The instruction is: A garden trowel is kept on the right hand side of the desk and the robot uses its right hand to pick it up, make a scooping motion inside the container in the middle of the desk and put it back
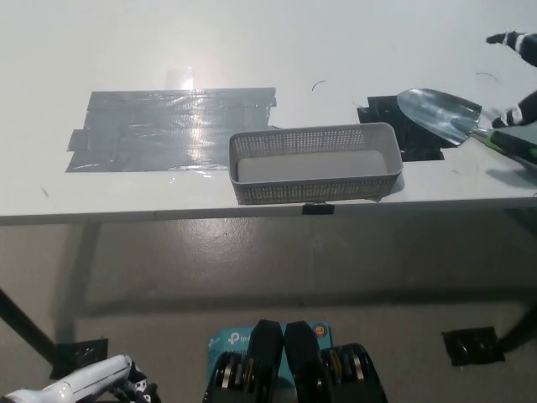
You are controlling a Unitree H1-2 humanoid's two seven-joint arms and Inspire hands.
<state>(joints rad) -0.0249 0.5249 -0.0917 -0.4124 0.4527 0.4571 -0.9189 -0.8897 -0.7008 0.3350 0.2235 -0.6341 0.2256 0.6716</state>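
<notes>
Right hand (524, 107) open above trowel (438, 112) handle, container (315, 191) near blade, left hand (92, 383) low

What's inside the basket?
Nothing that I can see: only the basket's bare, pale floor shows. Its near wall covers a thin strip of the floor right behind it.

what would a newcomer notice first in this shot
The shiny trowel at the desk's right, its blade over a black tape patch, with the black right hand by its handle. Next is the empty grey mesh basket in the middle near the front edge, with a big grey tape patch to its left. The white left hand rests low at the lower left, below the desk.
</notes>
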